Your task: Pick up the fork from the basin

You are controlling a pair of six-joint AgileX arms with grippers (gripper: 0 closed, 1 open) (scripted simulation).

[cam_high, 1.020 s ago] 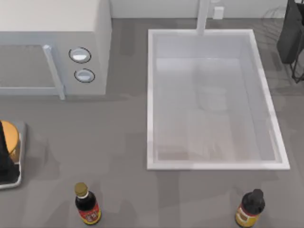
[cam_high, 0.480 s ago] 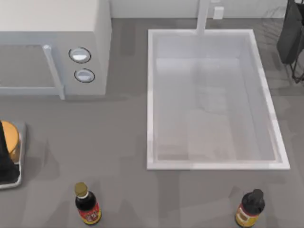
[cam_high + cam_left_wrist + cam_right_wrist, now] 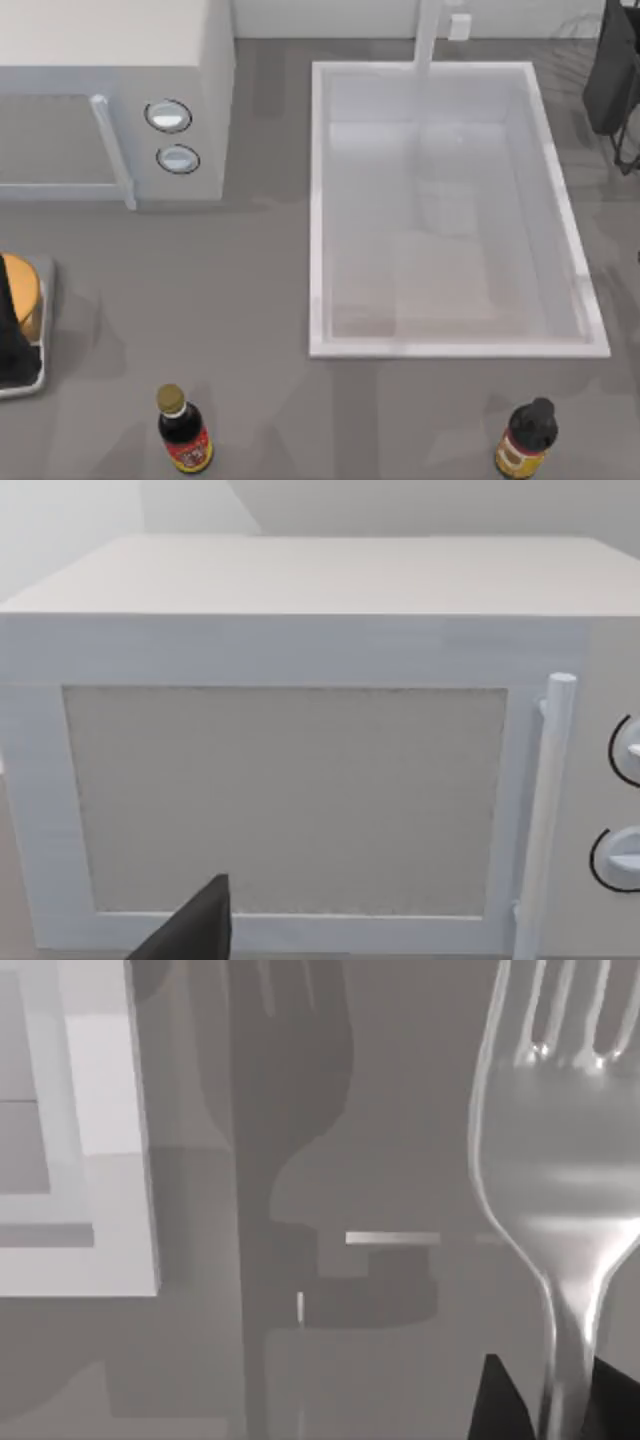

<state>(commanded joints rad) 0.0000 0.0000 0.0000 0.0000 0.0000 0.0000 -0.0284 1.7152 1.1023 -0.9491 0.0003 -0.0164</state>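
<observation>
1. In the right wrist view the fork [image 3: 545, 1160] stands close before the camera, tines pointing away, and its handle runs down between the two dark fingers [image 3: 500, 1405] of the right gripper [image 3: 550, 1415], which is clamped on it.
2. Its shadow falls on the grey table [image 3: 400, 1080] beyond, beside a corner of the basin [image 3: 110, 1160].
3. From above, the basin [image 3: 318, 200] is seen whole, and the right arm [image 3: 612, 70] is at the right edge.
4. The left wrist view faces the microwave [image 3: 300, 780]; one dark finger [image 3: 195, 930] shows, so I cannot tell the state of the left gripper.
</observation>
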